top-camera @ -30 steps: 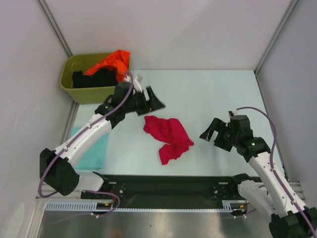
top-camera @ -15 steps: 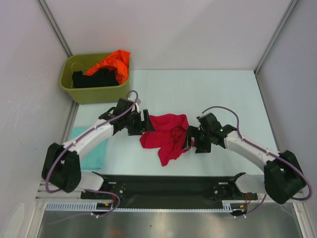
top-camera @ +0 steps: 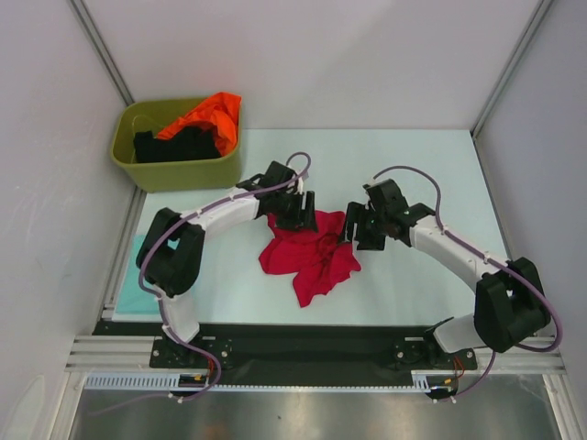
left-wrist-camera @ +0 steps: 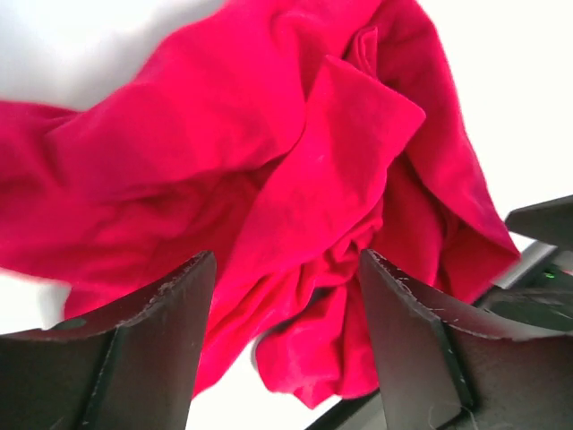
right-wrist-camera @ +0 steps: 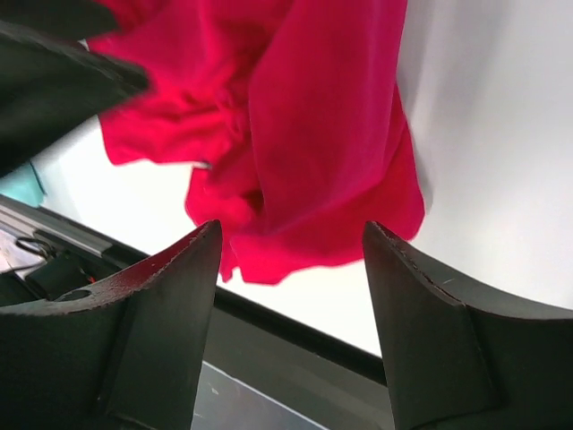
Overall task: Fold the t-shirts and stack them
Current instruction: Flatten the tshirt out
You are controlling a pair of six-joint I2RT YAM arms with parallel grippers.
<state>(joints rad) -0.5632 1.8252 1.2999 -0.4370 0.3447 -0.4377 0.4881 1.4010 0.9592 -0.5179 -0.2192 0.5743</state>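
Note:
A crumpled crimson-red t-shirt (top-camera: 312,261) lies on the pale table in front of both arms. My left gripper (top-camera: 307,215) hangs over its far left edge, jaws open, with folds of red cloth (left-wrist-camera: 313,161) showing below and between the fingers (left-wrist-camera: 161,340). My right gripper (top-camera: 353,229) is at the shirt's far right corner, also open, and the red cloth (right-wrist-camera: 331,134) lies beyond its fingertips. An orange t-shirt (top-camera: 213,112) and a black one (top-camera: 174,145) sit in the tub. A pale teal folded t-shirt (top-camera: 136,291) lies at the near left, partly hidden by the left arm.
The olive-green plastic tub (top-camera: 183,172) stands at the back left, close behind the left arm. The black base rail (top-camera: 293,344) runs along the near edge. Pale walls close in both sides and the back. The two grippers are about a hand's width apart.
Both grippers have come in from the sides to the red shirt's far edge, now close together. The shirt is still crumpled in the same place. Both pairs of jaws have narrowed somewhat.

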